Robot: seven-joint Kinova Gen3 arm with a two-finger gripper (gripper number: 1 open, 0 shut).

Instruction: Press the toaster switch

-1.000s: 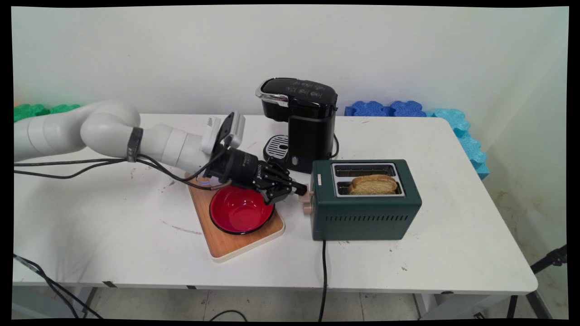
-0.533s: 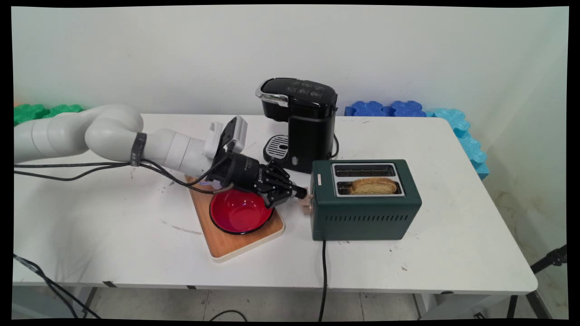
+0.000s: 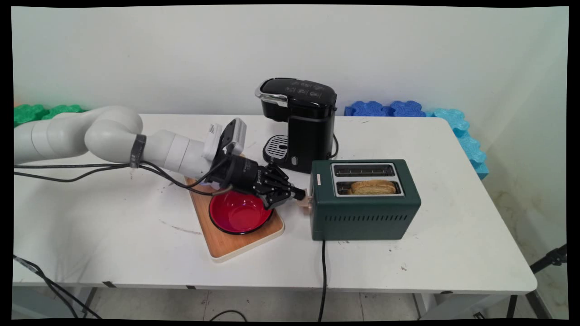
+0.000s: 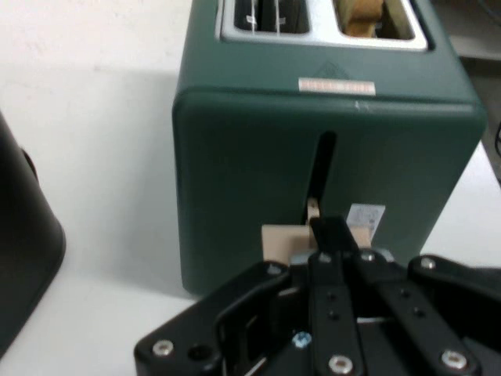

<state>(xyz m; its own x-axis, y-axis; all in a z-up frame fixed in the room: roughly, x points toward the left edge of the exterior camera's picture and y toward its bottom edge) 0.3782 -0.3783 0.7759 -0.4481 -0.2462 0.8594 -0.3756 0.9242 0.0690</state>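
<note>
A dark green two-slot toaster (image 3: pixel 364 213) stands right of centre, with a slice of toast (image 3: pixel 374 186) sunk low in its near slot. My black gripper (image 3: pixel 299 194) is shut, and its tips rest on top of the beige lever (image 3: pixel 307 203) at the toaster's left end. In the hand view the shut gripper (image 4: pixel 329 231) sits on the beige lever (image 4: pixel 278 239), low in the vertical slot of the toaster (image 4: pixel 313 157). The toast (image 4: pixel 364 19) shows at the top edge.
A red bowl (image 3: pixel 239 213) sits on a wooden board (image 3: pixel 226 246) directly under my wrist. A black coffee maker (image 3: pixel 301 127) stands just behind the toaster, seen at the hand view's left as coffee maker (image 4: pixel 23 258). The toaster's cord (image 3: pixel 323 271) hangs over the near edge.
The gripper has moved down with the lever under its tips. The toast has sunk from well above the slot to nearly level with the toaster's top.
</note>
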